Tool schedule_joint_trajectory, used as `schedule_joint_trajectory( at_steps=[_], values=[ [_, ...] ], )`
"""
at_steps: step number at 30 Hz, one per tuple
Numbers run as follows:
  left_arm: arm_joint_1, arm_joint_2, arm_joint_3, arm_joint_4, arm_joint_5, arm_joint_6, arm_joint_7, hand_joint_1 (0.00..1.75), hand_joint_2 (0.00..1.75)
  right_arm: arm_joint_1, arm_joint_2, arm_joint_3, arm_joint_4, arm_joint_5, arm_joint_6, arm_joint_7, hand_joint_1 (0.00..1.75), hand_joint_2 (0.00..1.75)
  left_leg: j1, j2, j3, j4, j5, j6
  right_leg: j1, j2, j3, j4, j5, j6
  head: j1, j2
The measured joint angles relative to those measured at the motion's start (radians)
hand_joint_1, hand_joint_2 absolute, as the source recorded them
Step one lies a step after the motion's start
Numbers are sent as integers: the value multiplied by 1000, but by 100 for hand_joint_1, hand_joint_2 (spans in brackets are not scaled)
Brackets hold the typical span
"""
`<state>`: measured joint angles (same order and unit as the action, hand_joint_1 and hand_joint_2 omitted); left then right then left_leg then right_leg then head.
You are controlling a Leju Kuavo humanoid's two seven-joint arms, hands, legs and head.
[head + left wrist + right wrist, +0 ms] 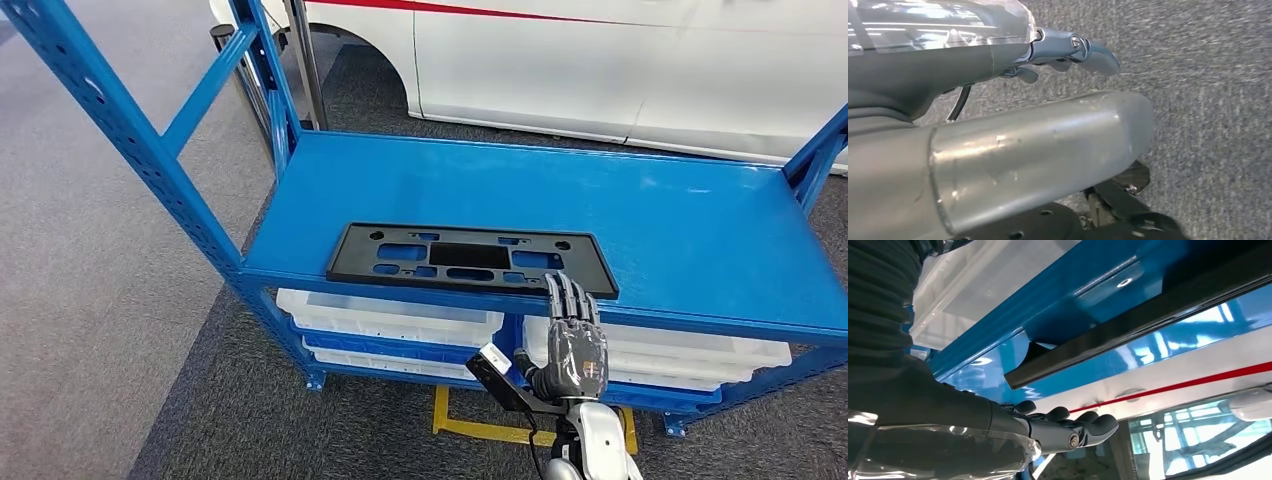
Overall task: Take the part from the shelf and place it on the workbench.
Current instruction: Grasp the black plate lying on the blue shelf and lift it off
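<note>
Right hand reaching to the flat black plastic part on the blue shelf.

The flat black plastic part with cut-outs [470, 259] is lying on the blue metal shelf [650, 210], near its front edge. The right hand [572, 345] is stretching up, its fingers [567, 297] extended and released — tips just at the part's near right corner, grasping nothing. The left hand [1068, 50] is hanging over grey carpet [1208, 100] — fingers extended and open, holding nothing.

Silver arm, dark-fingered right hand [572, 345] under clear film, black cable
</note>
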<state>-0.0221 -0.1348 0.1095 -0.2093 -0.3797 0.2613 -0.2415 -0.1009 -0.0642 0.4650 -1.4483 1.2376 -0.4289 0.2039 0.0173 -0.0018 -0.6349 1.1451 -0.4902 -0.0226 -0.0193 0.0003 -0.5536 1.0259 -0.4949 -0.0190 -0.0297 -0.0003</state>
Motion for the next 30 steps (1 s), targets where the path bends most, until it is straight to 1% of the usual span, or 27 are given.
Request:
schedule_joint_trajectory(
  at_steps=[1,2,4,5,6,7,8,10,11,12,13,14,15,16,17,19,21,22,23,24,25,26,27,28,29,30],
  values=[
    [0,1,0,0,-1,0,0,0,0,0,4,-9,0,1,1,0,0,175,-1,-1,26,-59,21,4,2,1,1,4,-5,5,0,0],
    [-1,1,0,0,-2,0,0,0,0,0,6,-19,1,3,2,1,0,175,-3,-2,41,-94,29,9,3,1,1,6,-8,10,0,0],
    [-1,1,-1,0,-7,1,0,0,0,-1,11,-42,1,9,7,3,0,175,-7,-4,48,-114,24,20,6,1,-1,6,-9,21,1,0],
    [0,1,-1,0,-9,1,0,0,0,-2,13,-54,0,12,10,4,0,175,-5,-4,48,-116,26,27,5,1,-1,5,-10,27,1,0],
    [0,1,-1,0,-10,1,0,0,0,-3,16,-66,0,15,14,4,0,175,-4,-3,51,-120,27,34,4,1,-2,11,-16,32,1,0],
    [1,1,-1,0,-12,2,0,0,0,-5,17,-78,0,17,16,5,0,175,-2,-3,55,-126,29,41,3,0,-12,34,-31,36,1,0],
    [1,1,-1,0,-14,3,-1,0,0,-6,18,-89,0,18,18,6,0,175,0,-2,58,-130,29,48,3,0,-34,80,-56,40,1,0],
    [0,1,-2,0,-17,4,-1,0,0,-7,19,-107,1,21,24,6,0,175,-1,-2,61,-131,27,56,2,0,-103,209,-110,45,2,0],
    [-1,1,-2,0,-19,4,-1,0,0,-7,20,-114,3,22,28,6,0,175,-2,-2,62,-130,25,57,2,0,-133,261,-121,47,2,0],
    [0,1,-2,0,-20,4,-1,0,0,-8,22,-120,5,25,31,5,0,175,-2,-3,65,-130,22,58,2,0,-148,277,-111,47,1,0],
    [0,1,-2,0,-22,5,-1,0,0,-9,24,-126,7,27,34,4,0,175,-2,-4,70,-129,19,57,2,0,-144,255,-81,45,2,0],
    [0,1,-3,0,-25,6,-1,0,0,-12,27,-131,10,29,35,1,0,175,-2,-5,76,-129,14,56,2,0,-122,200,-39,42,2,0],
    [0,1,-3,0,-27,6,-1,0,0,-17,29,-136,13,31,36,-2,0,175,-3,-5,81,-128,10,53,4,0,-94,133,-2,37,2,0],
    [0,0,-3,0,-29,7,0,0,0,-22,32,-139,16,32,36,-5,0,175,-4,-5,84,-127,5,49,7,0,-68,73,22,32,2,0],
    [-1,-1,-4,0,-30,7,0,0,0,-27,35,-141,19,32,36,-7,0,175,-5,-5,84,-126,3,44,10,0,-53,34,31,27,1,0],
    [-3,-2,-4,0,-31,7,0,0,0,-34,40,-146,24,32,37,-8,0,175,-7,-5,84,-127,0,33,15,2,-46,12,26,20,1,0],
    [-3,-2,-5,0,-32,7,0,0,0,-36,45,-149,28,33,37,-9,0,175,-6,-4,84,-122,-9,21,10,3,-39,4,26,10,1,0],
    [-3,-2,-5,0,-33,8,0,0,0,-38,48,-151,29,33,37,-11,0,175,-6,-4,76,-98,-23,16,7,2,-33,-1,25,4,0,0],
    [-3,-1,-5,0,-34,8,0,0,0,-40,51,-152,30,33,37,-13,0,175,-5,-3,55,-54,-46,11,4,1,-27,-6,24,-2,0,0],
    [-3,-1,-5,0,-36,8,0,0,0,-42,55,-152,32,33,37,-15,0,175,-5,-3,25,7,-72,7,5,-1,-22,-7,21,-7,0,0],
    [-3,-1,-6,0,-37,9,0,0,0,-43,59,-152,34,33,38,-17,0,175,-4,-3,-13,74,-97,4,5,-2,-19,-6,17,-11,0,0],
    [-2,-2,-6,0,-39,9,1,0,0,-44,62,-152,38,33,39,-19,0,175,-4,-3,-45,127,-108,1,6,-2,-16,-5,13,-13,0,0],
    [-1,-2,-7,0,-40,9,2,0,0,-44,65,-152,41,33,40,-20,0,175,-4,-3,-64,147,-100,0,6,-1,-12,-4,8,-13,0,0],
    [-1,-2,-7,0,-41,9,4,0,0,-45,67,-152,45,33,41,-21,0,175,-4,-3,-64,131,-72,0,6,0,-6,-3,3,-12,0,0],
    [-1,-1,-7,0,-42,10,5,0,0,-47,70,-152,49,33,42,-22,0,175,-3,-3,-47,79,-30,2,6,1,2,-2,-3,-10,0,0],
    [-1,-1,-8,0,-42,10,6,0,0,-49,73,-152,52,33,42,-24,0,175,-4,-3,-20,13,9,5,6,2,10,-1,-9,-7,0,0]
  ],
)
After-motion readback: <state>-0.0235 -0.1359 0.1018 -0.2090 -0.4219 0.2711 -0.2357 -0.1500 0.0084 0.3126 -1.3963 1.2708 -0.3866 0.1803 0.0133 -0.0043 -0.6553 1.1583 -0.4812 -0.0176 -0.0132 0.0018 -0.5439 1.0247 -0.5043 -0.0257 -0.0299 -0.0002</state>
